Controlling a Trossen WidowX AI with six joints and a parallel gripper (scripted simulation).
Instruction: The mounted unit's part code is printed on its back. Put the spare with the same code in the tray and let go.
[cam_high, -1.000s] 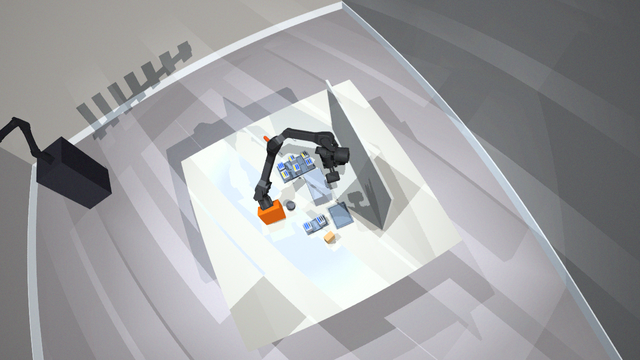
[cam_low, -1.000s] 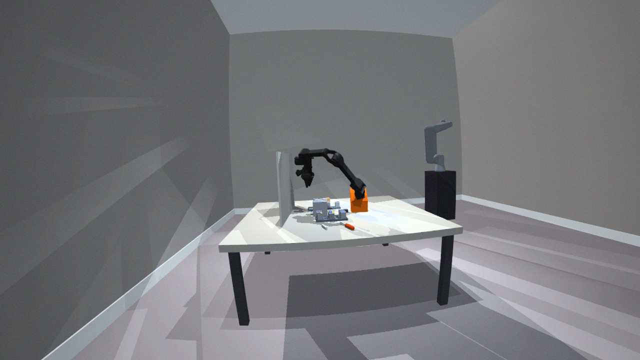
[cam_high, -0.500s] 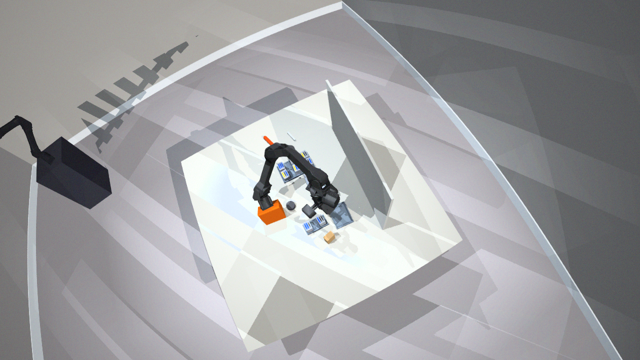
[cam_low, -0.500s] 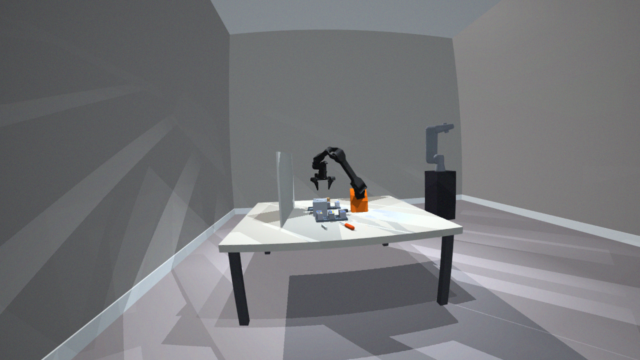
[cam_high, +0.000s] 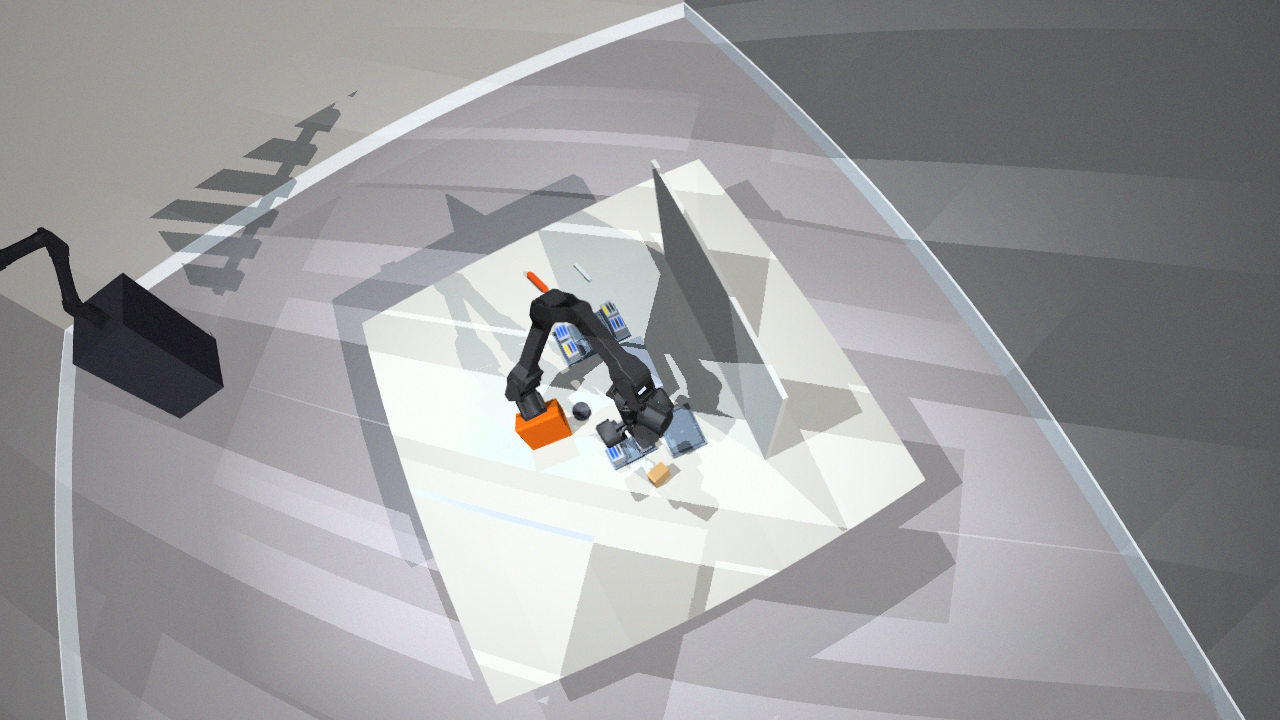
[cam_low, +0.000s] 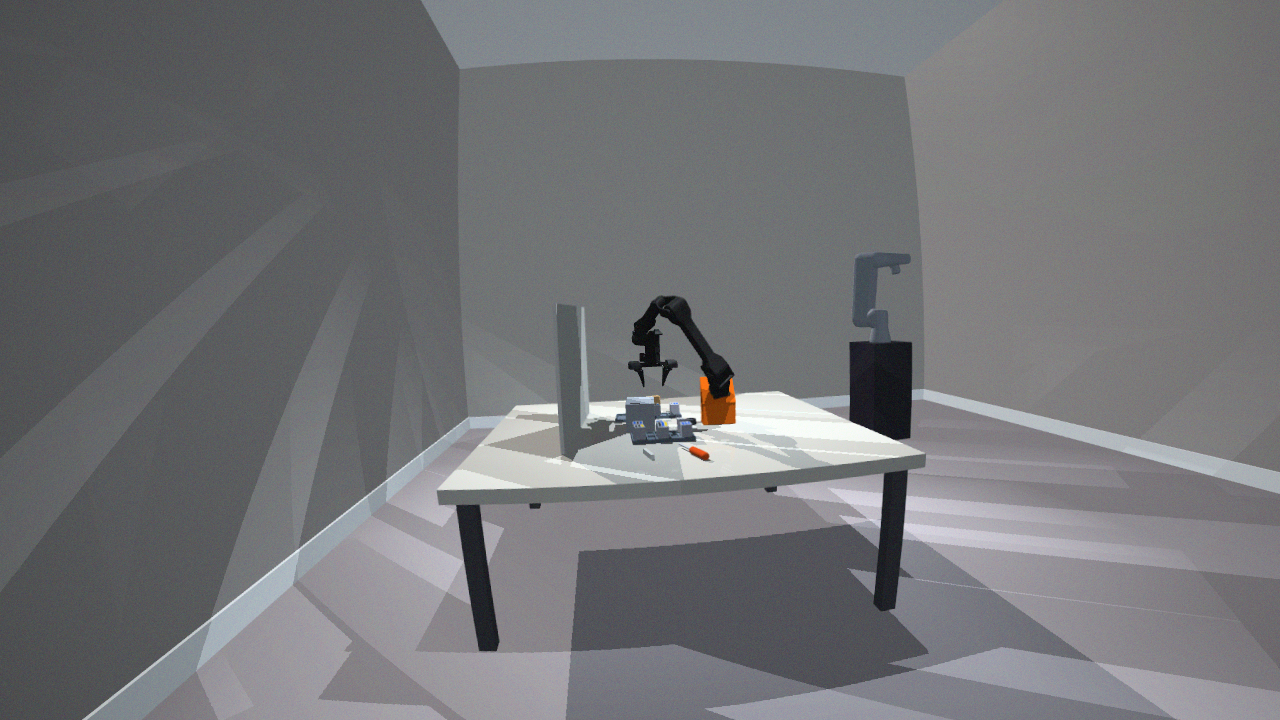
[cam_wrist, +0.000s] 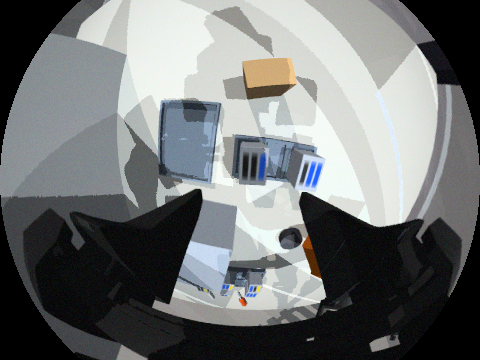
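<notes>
My gripper (cam_high: 620, 434) (cam_low: 651, 365) (cam_wrist: 252, 196) is open and empty. It hangs well above the table, over a dark rack (cam_wrist: 280, 150) with two spares: a dark one with a blue side (cam_wrist: 252, 166) and a pale one with blue stripes (cam_wrist: 308, 170). The grey-blue tray (cam_wrist: 164, 140) (cam_high: 689, 436) lies empty just left of that rack in the wrist view. The grey mounted unit (cam_wrist: 216, 236) (cam_low: 640, 410) stands nearer the arm's base; its back is not readable. A second rack of spares (cam_high: 563, 340) (cam_wrist: 240, 283) lies beyond it.
A tall white panel (cam_high: 707, 313) (cam_low: 571, 376) stands along one side of the table. A cardboard box (cam_high: 659, 473) (cam_wrist: 268, 75) lies past the tray. A black knob (cam_high: 580, 411) (cam_wrist: 288, 238), the orange arm base (cam_high: 543, 423) (cam_low: 716, 402) and an orange screwdriver (cam_high: 537, 280) (cam_low: 695, 452) are nearby.
</notes>
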